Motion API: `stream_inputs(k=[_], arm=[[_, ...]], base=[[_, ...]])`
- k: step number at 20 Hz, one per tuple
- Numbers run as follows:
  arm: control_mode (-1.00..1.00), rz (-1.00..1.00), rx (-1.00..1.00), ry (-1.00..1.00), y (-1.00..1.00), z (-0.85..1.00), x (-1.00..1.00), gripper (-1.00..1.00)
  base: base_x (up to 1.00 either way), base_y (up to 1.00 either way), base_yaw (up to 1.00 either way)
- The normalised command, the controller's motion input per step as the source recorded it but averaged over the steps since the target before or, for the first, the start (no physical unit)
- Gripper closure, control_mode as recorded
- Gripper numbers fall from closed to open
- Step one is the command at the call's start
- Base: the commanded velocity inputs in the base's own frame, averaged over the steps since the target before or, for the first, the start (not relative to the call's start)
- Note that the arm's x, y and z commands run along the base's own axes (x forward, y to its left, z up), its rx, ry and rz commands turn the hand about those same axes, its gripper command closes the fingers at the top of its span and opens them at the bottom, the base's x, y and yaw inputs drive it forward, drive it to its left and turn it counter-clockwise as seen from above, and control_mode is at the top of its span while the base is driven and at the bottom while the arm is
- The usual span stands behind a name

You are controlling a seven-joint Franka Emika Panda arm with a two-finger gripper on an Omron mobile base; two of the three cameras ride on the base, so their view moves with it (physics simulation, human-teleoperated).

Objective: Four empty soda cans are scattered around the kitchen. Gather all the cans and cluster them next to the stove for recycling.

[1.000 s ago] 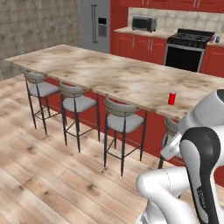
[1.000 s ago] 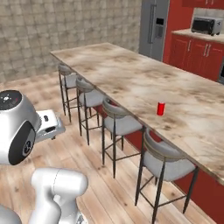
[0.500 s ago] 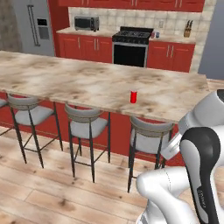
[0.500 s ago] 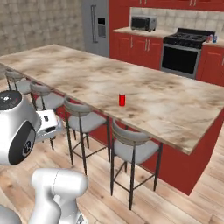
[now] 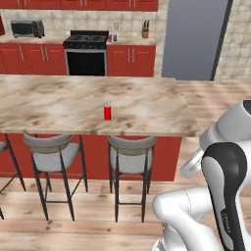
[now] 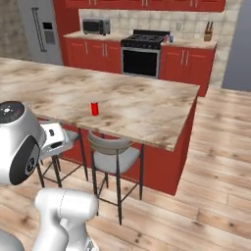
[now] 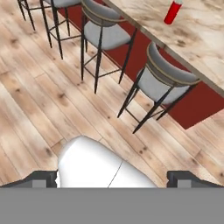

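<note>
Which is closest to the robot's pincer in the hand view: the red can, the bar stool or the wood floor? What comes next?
1. Wood floor, right beyond the open pincer.
2. Bar stool, at the island's edge.
3. Red can, farthest, up on the island counter.

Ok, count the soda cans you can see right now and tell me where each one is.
1. A bright red can stands upright on the island counter, near its front edge above the stools. Others may be out of sight.

A kitchen — red cabinets (image 5: 131,61), black stove (image 5: 87,53), marble island (image 5: 93,105).
</note>
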Motion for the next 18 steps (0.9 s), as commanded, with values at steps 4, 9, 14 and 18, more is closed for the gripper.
stream_inputs(k=[4, 9, 14, 18], arm=[[1.0, 0.0, 0.0, 0.0, 0.0, 0.0, 0.0, -1.0], [1.0, 0.0, 0.0, 0.0, 0.0, 0.0, 0.0, -1.0], [1.0, 0.0, 0.0, 0.0, 0.0, 0.0, 0.0, -1.0], [1.0, 0.0, 0.0, 0.0, 0.0, 0.0, 0.0, -1.0]], base=[[0.0, 0.0, -0.5], [0.15, 0.07, -0.24], [-0.01, 0.64, -0.05], [-0.03, 1.0, -0.05]])
